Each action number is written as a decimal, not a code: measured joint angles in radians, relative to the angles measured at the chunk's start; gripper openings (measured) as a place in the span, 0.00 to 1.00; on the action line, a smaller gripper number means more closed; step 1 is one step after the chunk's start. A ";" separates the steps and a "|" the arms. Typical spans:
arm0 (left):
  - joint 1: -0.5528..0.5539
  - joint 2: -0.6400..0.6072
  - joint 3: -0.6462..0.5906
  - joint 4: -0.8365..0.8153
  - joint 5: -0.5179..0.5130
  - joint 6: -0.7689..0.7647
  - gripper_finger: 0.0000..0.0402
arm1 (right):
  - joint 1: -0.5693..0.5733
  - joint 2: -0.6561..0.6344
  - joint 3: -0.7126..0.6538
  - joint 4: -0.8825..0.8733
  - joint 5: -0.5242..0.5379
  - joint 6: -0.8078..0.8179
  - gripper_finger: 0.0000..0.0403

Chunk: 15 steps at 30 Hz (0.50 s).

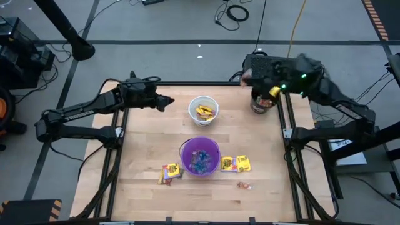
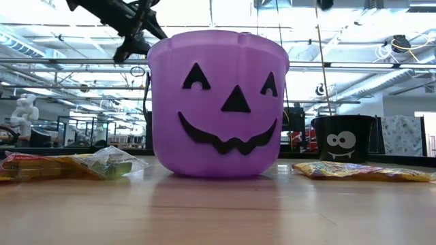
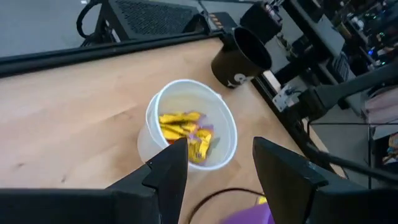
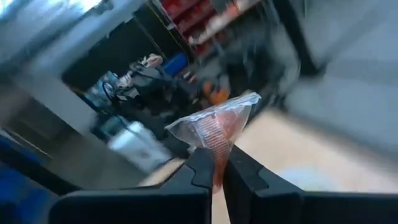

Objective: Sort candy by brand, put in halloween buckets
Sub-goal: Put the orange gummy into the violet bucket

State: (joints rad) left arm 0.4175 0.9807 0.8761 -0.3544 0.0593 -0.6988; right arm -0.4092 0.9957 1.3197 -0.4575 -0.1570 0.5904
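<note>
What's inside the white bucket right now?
The white bucket holds a small heap of candy: yellow packets with one purplish wrapper at the edge. Anything beneath that heap is covered, and the near wall hides part of the bottom.

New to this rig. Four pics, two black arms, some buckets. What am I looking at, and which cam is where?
It is a two-armed robot at a wooden table, sorting candy into Halloween buckets.

The overhead picture shows everything: the white bucket with yellow packets, the purple bucket with blue-wrapped sweets, and the black bucket at the far right edge. Loose yellow packets and a small orange sweet lie near the purple bucket.

The table-level picture looks straight at the purple bucket's face.

The other two come from cameras on the wrists. The left gripper is part open, to the left of the white bucket. The right gripper is shut on an orange-red candy wrapper, above the black bucket.
</note>
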 joint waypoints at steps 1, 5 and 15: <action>0.003 0.008 0.000 0.017 0.000 -0.002 0.47 | -0.007 -0.001 0.019 -0.005 0.001 -0.104 0.03; 0.004 0.041 0.000 0.111 -0.001 -0.009 0.47 | -0.039 -0.010 0.043 -0.048 0.033 -0.384 0.03; 0.003 0.065 0.000 0.218 -0.072 -0.056 0.47 | -0.148 -0.011 0.043 -0.013 -0.089 -0.420 0.03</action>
State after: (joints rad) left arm 0.4206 1.0458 0.8761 -0.1363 -0.0131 -0.7547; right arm -0.5572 0.9852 1.3624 -0.4709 -0.2465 0.1701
